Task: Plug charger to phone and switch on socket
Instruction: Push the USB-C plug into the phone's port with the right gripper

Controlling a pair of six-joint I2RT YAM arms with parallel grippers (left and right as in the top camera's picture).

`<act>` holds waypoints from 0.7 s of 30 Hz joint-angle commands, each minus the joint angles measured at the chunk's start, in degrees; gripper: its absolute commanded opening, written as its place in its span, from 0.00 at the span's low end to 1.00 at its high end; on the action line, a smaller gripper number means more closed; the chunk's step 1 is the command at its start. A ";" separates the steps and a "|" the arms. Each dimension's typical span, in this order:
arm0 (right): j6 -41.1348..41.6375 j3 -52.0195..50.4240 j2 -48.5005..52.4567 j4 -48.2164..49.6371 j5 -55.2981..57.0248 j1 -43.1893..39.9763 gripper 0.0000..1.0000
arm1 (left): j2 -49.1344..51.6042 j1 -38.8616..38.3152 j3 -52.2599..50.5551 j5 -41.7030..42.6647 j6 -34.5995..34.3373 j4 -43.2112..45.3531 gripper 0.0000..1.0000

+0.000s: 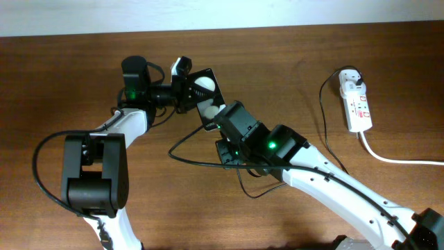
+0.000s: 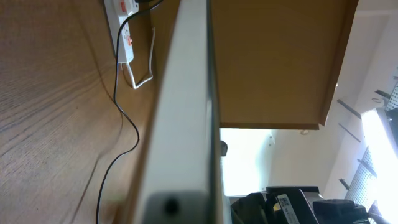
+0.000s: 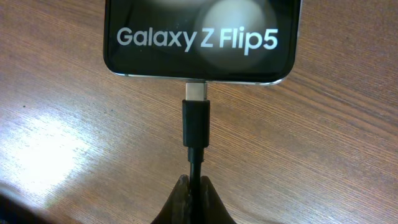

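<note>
The phone [image 1: 206, 97] is a black slab with two white round spots, tilted up off the table in my left gripper [image 1: 182, 87], which is shut on it. In the left wrist view only its silvery rim [image 2: 186, 124] shows, close up. My right gripper [image 3: 194, 186] is shut on the charger's thin black cable just behind the plug tip [image 3: 195, 115]. The tip's metal end meets the port in the phone's lower edge [image 3: 199, 37], with some metal still showing. The white socket [image 1: 356, 103] lies at the far right with the black adapter [image 1: 354, 78] plugged in.
The black cable [image 1: 324, 118] runs from the socket across the table and loops under my right arm [image 1: 333, 180]. The socket's thick white cord [image 1: 395, 158] leads off to the right edge. The socket and cable also show in the left wrist view [image 2: 122, 25].
</note>
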 commanded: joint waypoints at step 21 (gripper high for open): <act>-0.63 -0.13 0.52 1.46 -1.01 -0.31 0.04 | 0.09 0.17 1.22 1.64 0.24 0.17 0.00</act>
